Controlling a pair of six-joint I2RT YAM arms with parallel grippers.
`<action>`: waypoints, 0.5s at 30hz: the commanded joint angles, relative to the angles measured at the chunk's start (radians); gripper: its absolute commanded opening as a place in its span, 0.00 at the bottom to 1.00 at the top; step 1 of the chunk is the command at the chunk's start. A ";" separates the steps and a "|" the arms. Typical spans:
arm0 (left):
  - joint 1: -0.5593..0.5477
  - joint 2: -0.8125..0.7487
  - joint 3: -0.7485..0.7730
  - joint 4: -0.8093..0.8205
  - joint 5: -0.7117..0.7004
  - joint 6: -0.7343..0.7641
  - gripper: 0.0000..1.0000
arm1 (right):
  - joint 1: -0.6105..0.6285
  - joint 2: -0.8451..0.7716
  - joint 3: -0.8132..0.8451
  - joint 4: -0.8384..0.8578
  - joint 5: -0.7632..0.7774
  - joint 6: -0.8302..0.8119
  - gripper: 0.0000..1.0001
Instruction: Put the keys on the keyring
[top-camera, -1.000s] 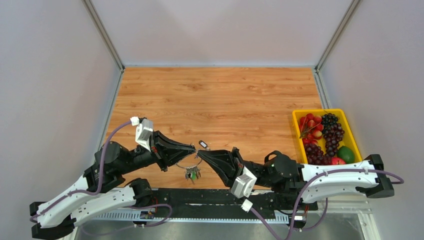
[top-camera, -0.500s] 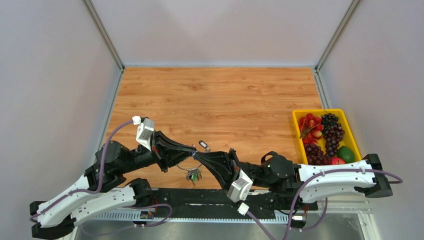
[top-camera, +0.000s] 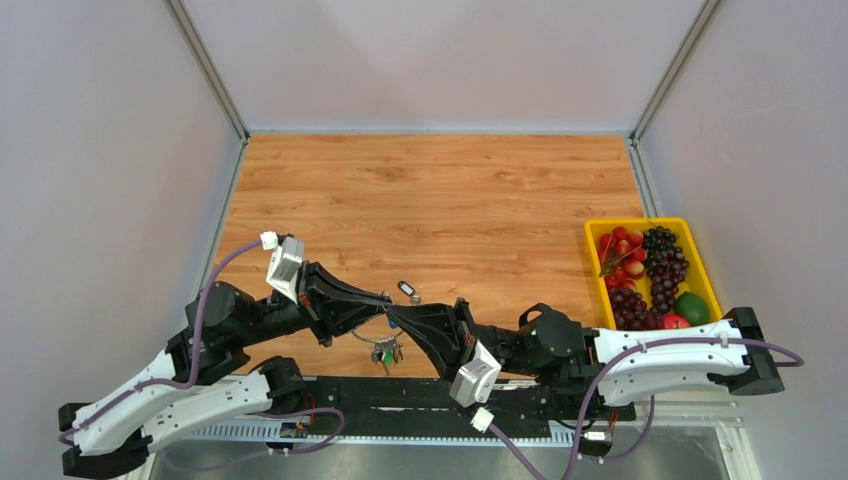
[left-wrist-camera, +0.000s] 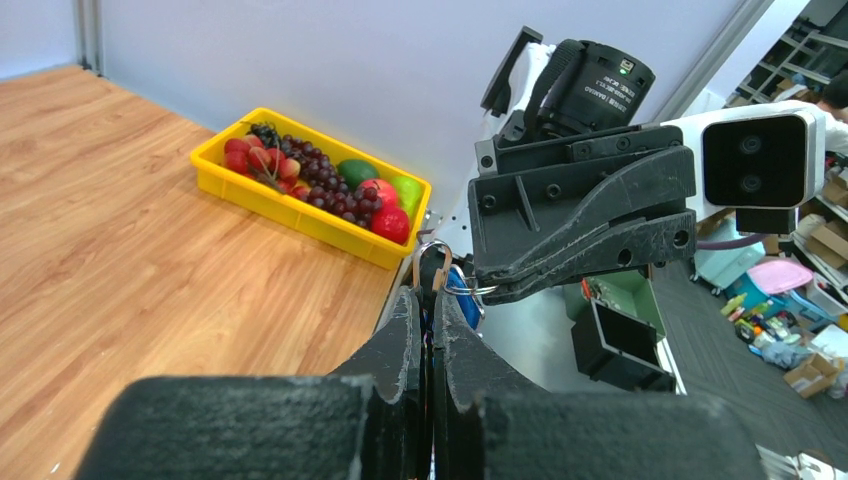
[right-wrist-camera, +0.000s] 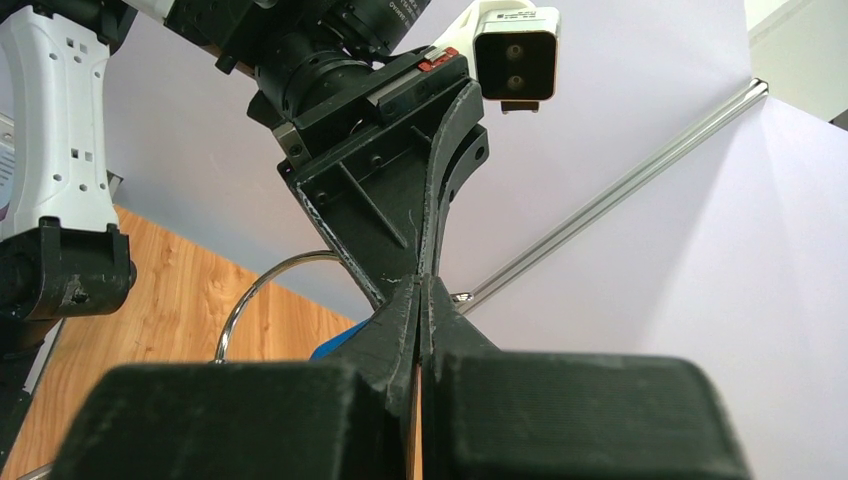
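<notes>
Meeting tip to tip above the near edge of the wooden table (top-camera: 430, 195), the left gripper (top-camera: 384, 299) and the right gripper (top-camera: 396, 314) reach toward each other from their own sides. Each wrist view shows its own two fingers pressed flat together, so both grippers are closed. Their tips crowd the same spot, and I cannot tell exactly which piece of metal each one pinches. The keyring (right-wrist-camera: 241, 297) sits at that meeting point. In the right wrist view its thin silver wire curves out from behind the left gripper's fingers and sweeps down to the left, lifted clear of the wood. In the overhead view a cluster of keys (top-camera: 385, 351) with green and dark tags dangles from the ring just below the two tips, close to the table's near edge. The left wrist view shows a small silver loop rising from the left fingertips and a blue tag (left-wrist-camera: 463, 286) tucked against the tip of the right gripper. One more key with a black tag (top-camera: 407, 290) lies flat on the table just beyond the grippers, apart from the ring. Far to the right, a yellow tray (top-camera: 640, 221) holds dark grapes, red fruit and a green fruit, well away from the keys.
</notes>
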 joint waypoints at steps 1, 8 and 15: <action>0.002 -0.007 0.043 0.068 0.029 -0.020 0.00 | 0.007 0.011 0.015 0.039 -0.012 -0.013 0.00; 0.002 -0.009 0.043 0.064 0.037 -0.018 0.00 | 0.007 0.026 0.025 0.056 -0.017 -0.016 0.00; 0.002 -0.017 0.040 0.067 0.055 -0.021 0.00 | 0.008 0.036 0.030 0.084 0.002 -0.039 0.00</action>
